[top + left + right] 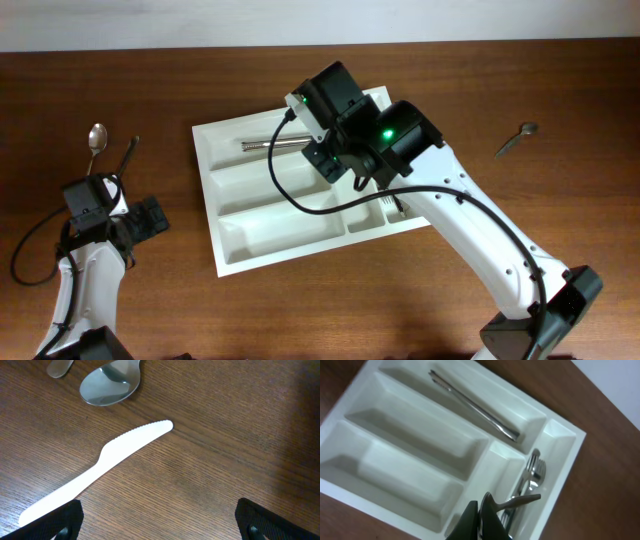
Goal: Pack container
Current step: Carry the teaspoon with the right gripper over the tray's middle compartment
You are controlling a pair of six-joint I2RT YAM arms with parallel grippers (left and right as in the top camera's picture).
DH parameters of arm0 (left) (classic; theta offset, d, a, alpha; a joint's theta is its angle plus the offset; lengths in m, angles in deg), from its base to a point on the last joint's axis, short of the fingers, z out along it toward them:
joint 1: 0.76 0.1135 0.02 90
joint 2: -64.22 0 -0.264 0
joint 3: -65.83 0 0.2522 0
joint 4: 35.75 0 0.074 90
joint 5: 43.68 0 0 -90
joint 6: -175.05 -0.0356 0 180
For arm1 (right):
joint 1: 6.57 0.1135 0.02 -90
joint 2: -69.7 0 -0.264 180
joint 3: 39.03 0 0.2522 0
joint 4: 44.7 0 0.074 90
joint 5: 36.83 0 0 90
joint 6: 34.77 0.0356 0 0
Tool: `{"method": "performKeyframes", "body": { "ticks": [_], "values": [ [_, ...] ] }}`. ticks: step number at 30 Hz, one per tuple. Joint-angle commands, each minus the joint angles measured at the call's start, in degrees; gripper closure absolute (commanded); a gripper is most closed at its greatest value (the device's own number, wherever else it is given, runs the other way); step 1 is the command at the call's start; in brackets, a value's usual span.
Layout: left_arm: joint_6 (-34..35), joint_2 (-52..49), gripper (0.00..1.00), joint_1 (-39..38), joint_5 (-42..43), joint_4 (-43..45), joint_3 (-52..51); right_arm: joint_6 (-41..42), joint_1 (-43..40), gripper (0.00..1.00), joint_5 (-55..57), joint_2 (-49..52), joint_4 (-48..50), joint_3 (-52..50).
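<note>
I can read no text, label, brand, number or sign in any of my three views. Nothing in front of me carries lettering or a marking that I can make out.

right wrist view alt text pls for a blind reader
A white cutlery tray on a wooden table fills the view, with the right arm's dark fingers at the bottom edge closed on a metal utensil above a narrow compartment holding a fork. A long metal piece lies in one long compartment; the other two are empty.
</note>
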Motion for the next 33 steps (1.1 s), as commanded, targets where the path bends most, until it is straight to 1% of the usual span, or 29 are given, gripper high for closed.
{"method": "performKeyframes", "body": {
  "ticks": [1, 10, 12, 15, 18, 24, 28, 31, 33],
  "values": [
    [-0.7, -0.3, 0.01, 0.3, -0.1, -0.1, 1.0, 0.6, -0.3, 0.96, 2.0, -1.1, -1.5, -0.7],
    [-0.7, -0.3, 0.01, 0.3, -0.1, -0.1, 1.0, -0.2, 2.2, 0.96, 1.2, -1.1, -4.2, -5.9],
    [-0.7, -0.3, 0.01, 0.3, -0.1, -0.1, 1.0, -2.2, 2.8, 0.96, 1.2, -1.1, -4.5, -7.3],
    [-0.7, -0.3, 0.01, 0.3, -0.1, -0.1, 1.0, -2.9, 2.8, 0.96, 1.1, -1.1, -4.7, -9.2],
    [-0.7, -0.3, 0.01, 0.3, -0.1, -0.1, 1.0, -7.2, 2.7, 0.96, -0.1, -1.1, -4.1, -11.5],
    [-0.7, -0.3, 0.01, 0.3, -0.1, -0.1, 1.0, -16.8, 2.7, 0.96, -10.8, -1.1, 0.3, -13.4],
    [-0.7, -0.3, 0.01, 0.3, -0.1, -0.1, 1.0, -19.6, 2.6, 0.96, -10.3, -1.1, 2.7, -13.4],
    [-0.7, -0.3, 0.01, 0.3, -0.1, -0.1, 1.0, -19.3, 1.9, 0.96, -9.4, -1.1, 4.0, -13.4],
    [-0.7, -0.3, 0.01, 0.3, -0.1, -0.1, 1.0, -16.4, 1.1, 0.96, -8.9, -1.1, 5.5, -13.4]
  ]
}}
